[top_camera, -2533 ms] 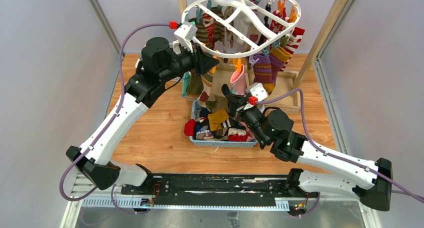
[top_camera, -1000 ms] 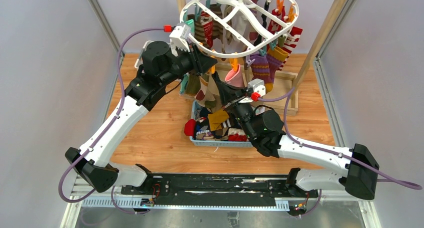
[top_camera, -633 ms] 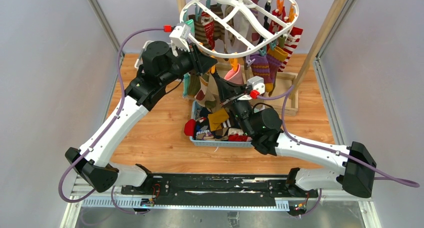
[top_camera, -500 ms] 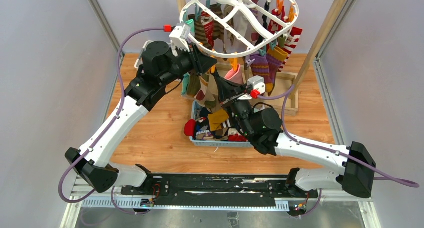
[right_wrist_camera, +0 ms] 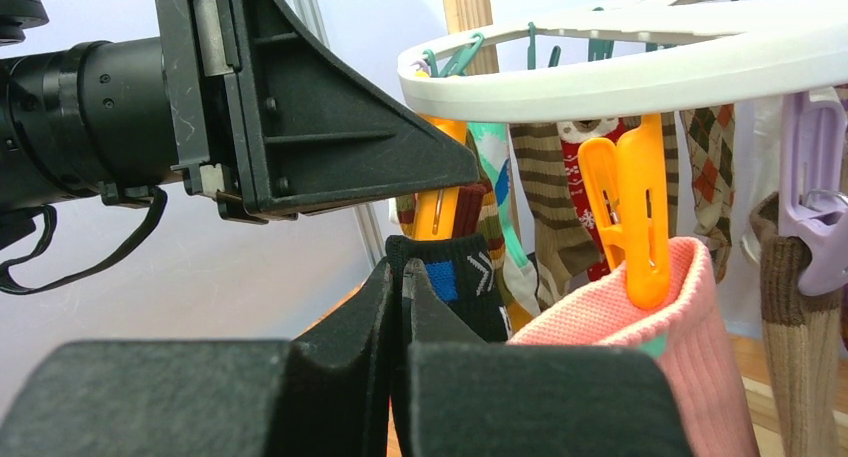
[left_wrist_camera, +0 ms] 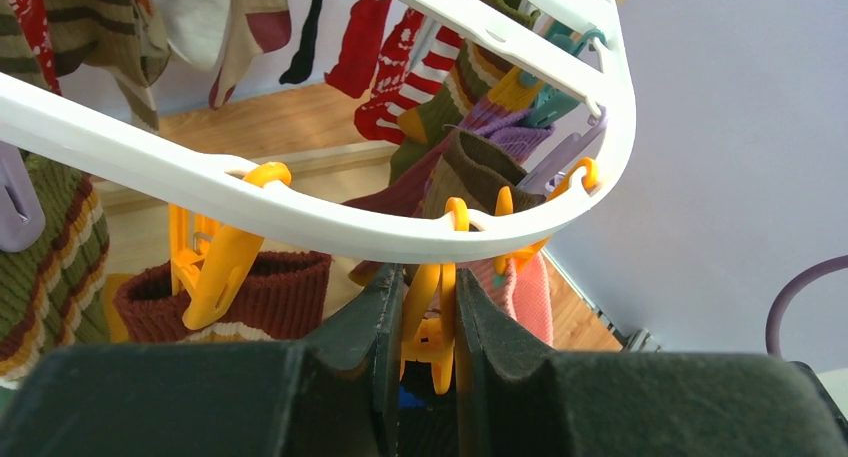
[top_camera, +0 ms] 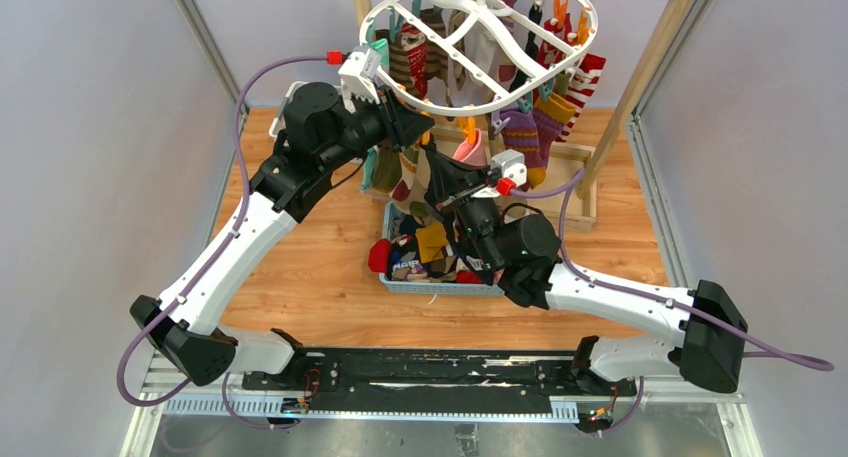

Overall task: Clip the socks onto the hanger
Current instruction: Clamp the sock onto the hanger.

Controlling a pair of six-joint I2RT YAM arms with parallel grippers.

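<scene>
The white oval hanger (top_camera: 480,37) hangs at the top with several socks clipped round its rim. My left gripper (left_wrist_camera: 428,299) is shut on an orange clothespin (left_wrist_camera: 432,317) under the hanger's near rim (left_wrist_camera: 300,212). My right gripper (right_wrist_camera: 404,277) is shut on a black sock with a blue patch (right_wrist_camera: 458,282) and holds its cuff right under that orange clothespin (right_wrist_camera: 437,209). In the top view the right gripper (top_camera: 437,177) sits just below the left gripper (top_camera: 412,132). A pink sock (right_wrist_camera: 640,347) hangs from another orange pin beside it.
A blue basket (top_camera: 440,277) with several loose socks sits on the wooden table below the hanger. The wooden pole rack (top_camera: 645,77) stands at the right. Grey walls close in both sides. A purple pin (right_wrist_camera: 815,177) holds a brown sock at the right.
My right arm has moved left and up with the black sock, bringing it beneath the left gripper's clothespin. The left arm was already up earlier and now holds still.
</scene>
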